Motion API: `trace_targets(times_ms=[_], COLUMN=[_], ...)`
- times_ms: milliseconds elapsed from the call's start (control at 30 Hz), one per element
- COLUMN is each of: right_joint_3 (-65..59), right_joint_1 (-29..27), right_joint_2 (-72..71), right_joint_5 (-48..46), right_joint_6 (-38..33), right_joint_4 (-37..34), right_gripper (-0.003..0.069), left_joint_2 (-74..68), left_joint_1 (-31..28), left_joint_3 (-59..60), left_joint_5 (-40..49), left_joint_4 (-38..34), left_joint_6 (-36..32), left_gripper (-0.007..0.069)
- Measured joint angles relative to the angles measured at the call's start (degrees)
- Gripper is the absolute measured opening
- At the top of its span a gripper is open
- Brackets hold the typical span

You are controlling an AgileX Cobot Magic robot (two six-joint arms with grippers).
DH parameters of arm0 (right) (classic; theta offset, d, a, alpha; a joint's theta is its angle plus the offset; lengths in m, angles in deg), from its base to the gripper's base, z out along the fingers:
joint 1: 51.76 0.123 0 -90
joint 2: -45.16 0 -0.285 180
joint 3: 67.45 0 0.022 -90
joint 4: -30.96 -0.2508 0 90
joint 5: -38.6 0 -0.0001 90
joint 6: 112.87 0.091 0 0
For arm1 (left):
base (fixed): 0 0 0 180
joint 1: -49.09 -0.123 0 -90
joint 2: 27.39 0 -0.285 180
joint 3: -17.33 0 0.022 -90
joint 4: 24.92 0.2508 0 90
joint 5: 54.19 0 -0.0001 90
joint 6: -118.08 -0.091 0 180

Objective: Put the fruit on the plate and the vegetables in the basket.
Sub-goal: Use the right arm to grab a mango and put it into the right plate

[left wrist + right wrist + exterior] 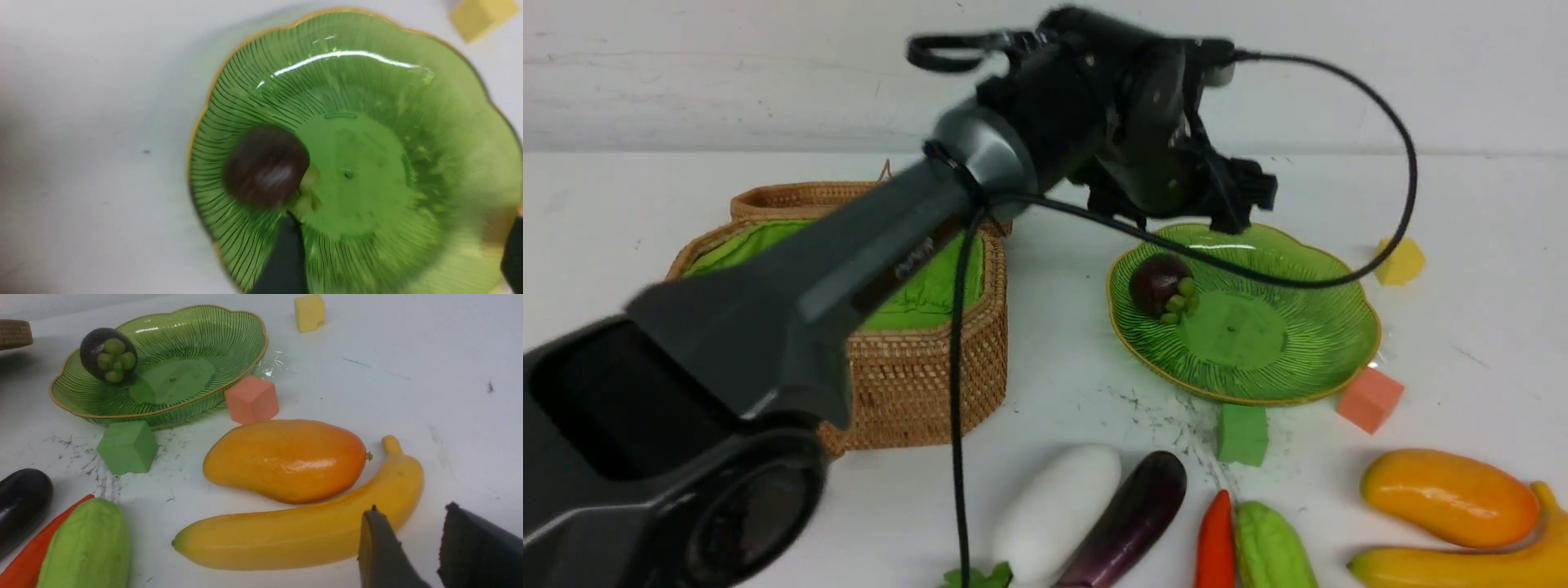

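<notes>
One fruit out of three is sitting on the plate: the mangosteen is lying on the ribbed slope on the basket's side of the dish, green cap turned toward us. We are hovering our left gripper over the plate's far rim with its jaws spread wide and nothing between them, so we are judging this first fruit as delivered and the arm as free to pull away. The mango and the banana are lying side by side at the near right of the table. Our right gripper is hanging close above the banana with only a narrow gap between its fingers, holding nothing. The radish, eggplant, pepper and gourd are lying in a row along the near edge, none of them in the basket, which is standing open. Next, we are reckoning, comes the banana or the mango: the jaws are needing to widen first, then straddle the fruit across its slimmer side, and the carry is needing to clear the pink cube just beside the plate's rim.
</notes>
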State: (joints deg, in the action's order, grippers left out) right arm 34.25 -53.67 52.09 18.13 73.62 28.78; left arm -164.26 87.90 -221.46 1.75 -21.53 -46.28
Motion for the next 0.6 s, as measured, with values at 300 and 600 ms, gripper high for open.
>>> trace_targets(times_ms=[300, 600], right_joint_3=[0.0, 0.0], right_joint_1=[0.0, 0.0], right_joint_2=[0.0, 0.0], right_joint_5=[0.0, 0.0], right_joint_6=[0.0, 0.0], right_joint_4=[0.0, 0.0], right_gripper=[0.0242, 0.0242], left_joint_2=[23.8, 57.7], left_joint_1=[0.0, 0.1], left_joint_3=[4.5, 37.2], left_joint_5=[15.0, 15.5], left_joint_4=[-0.4, 1.6], left_joint_6=[-4.4, -0.3], left_gripper=[0.0302, 0.0052])
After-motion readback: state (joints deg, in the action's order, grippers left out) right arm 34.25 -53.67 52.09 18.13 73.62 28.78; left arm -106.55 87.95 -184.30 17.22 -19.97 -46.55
